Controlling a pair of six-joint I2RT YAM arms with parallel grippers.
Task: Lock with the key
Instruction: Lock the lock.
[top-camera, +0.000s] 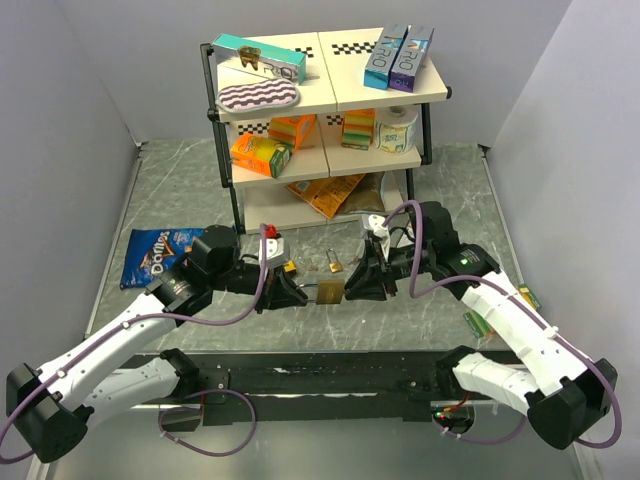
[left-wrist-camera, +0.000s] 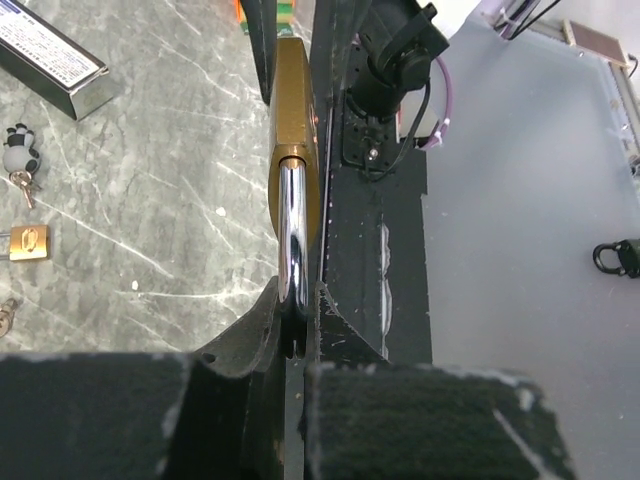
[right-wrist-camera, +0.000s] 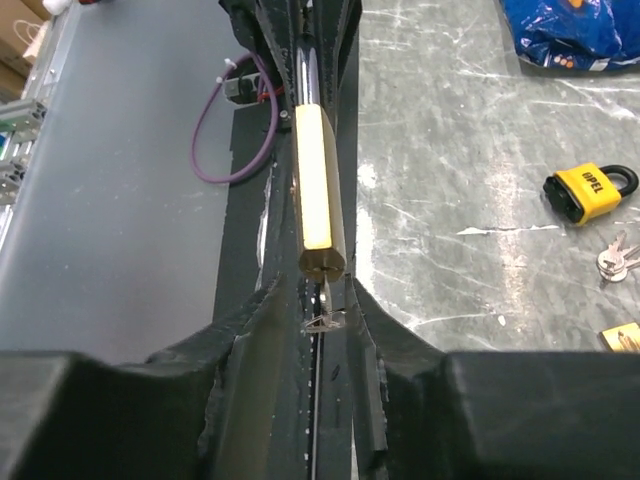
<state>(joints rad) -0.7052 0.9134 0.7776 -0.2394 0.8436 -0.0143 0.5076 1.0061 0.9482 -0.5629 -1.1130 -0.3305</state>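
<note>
Brass padlock (top-camera: 330, 292) hangs between the two hands, centre, over the near part of the bench (top-camera: 170, 190). Left hand (top-camera: 292, 292) pinches its steel shackle (left-wrist-camera: 292, 240), fingers pressed tight on it. Key (right-wrist-camera: 325, 320) sticks out of the body's right end. Right hand (top-camera: 357, 284) flanks the key; cannot tell whether it grips.

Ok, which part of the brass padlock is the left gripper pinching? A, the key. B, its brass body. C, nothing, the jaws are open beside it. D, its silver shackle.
D: in the left wrist view the silver shackle of the brass padlock runs down into the closed jaws of the left gripper.
</note>
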